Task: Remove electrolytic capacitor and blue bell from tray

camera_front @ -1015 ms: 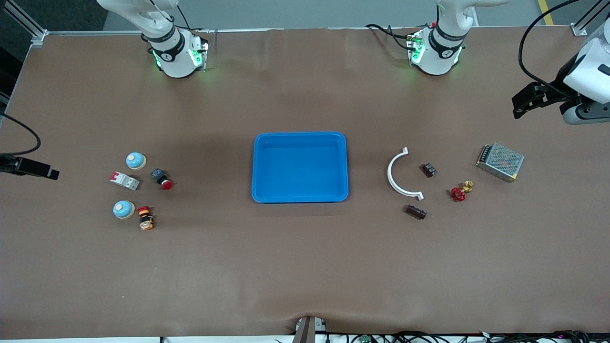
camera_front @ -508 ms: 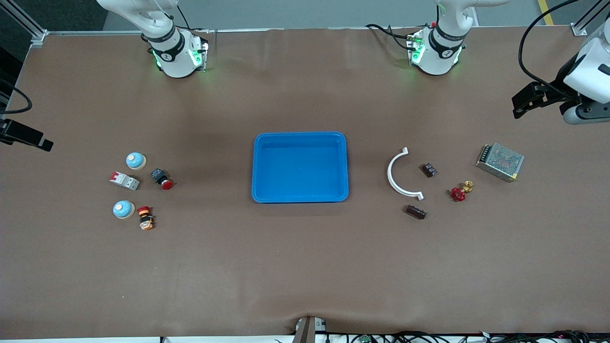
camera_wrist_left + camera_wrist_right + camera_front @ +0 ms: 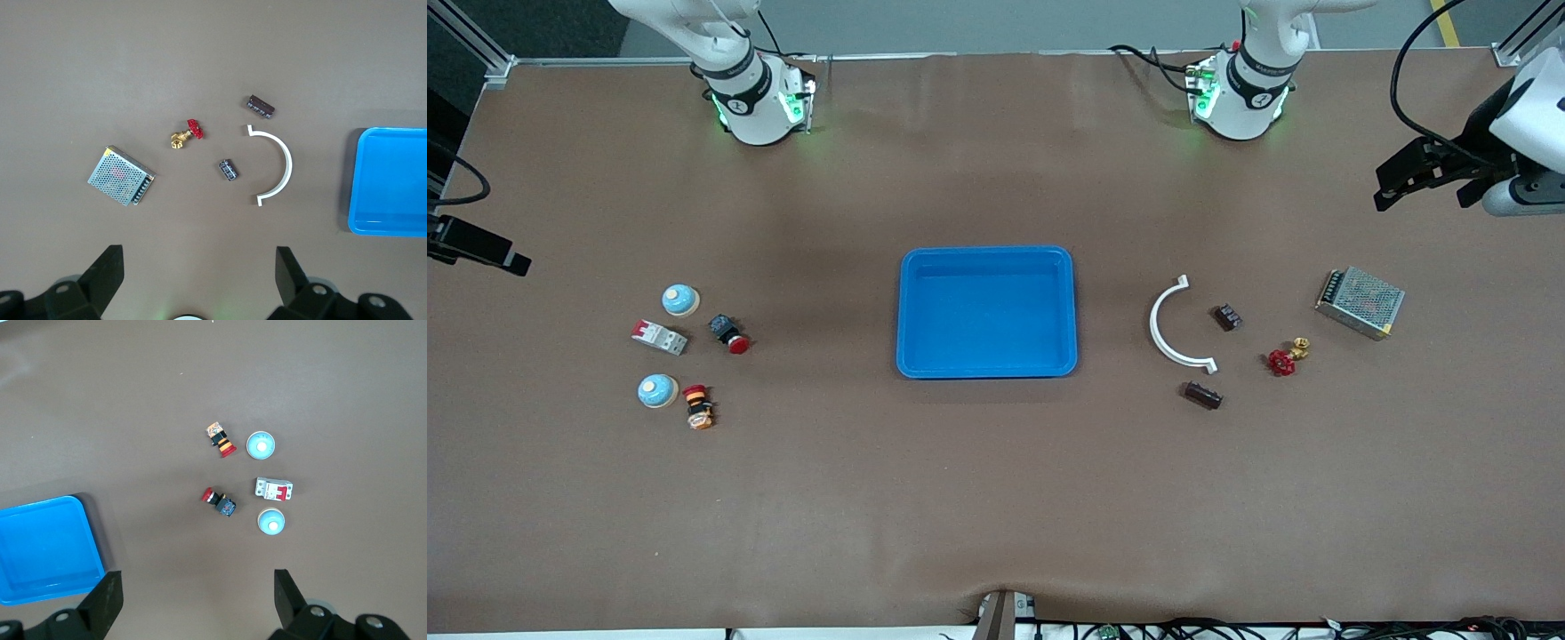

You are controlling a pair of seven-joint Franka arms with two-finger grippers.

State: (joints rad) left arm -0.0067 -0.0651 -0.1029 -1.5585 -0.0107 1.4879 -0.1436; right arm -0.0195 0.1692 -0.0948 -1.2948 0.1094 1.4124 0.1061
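Both pincers hang wide and empty, the left pincer (image 3: 1392, 182) over its end of the surface (image 3: 996, 498), the right pincer (image 3: 503, 258) over the other end. The tray (image 3: 987, 369) sits mid-surface, empty; two bells (image 3: 680, 300) and capacitors (image 3: 1227, 316) lie outside, so the task looks done.

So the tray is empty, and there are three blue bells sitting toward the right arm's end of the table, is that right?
Not quite. The tray is empty, but the front view shows only two blue bells toward the right arm's end.
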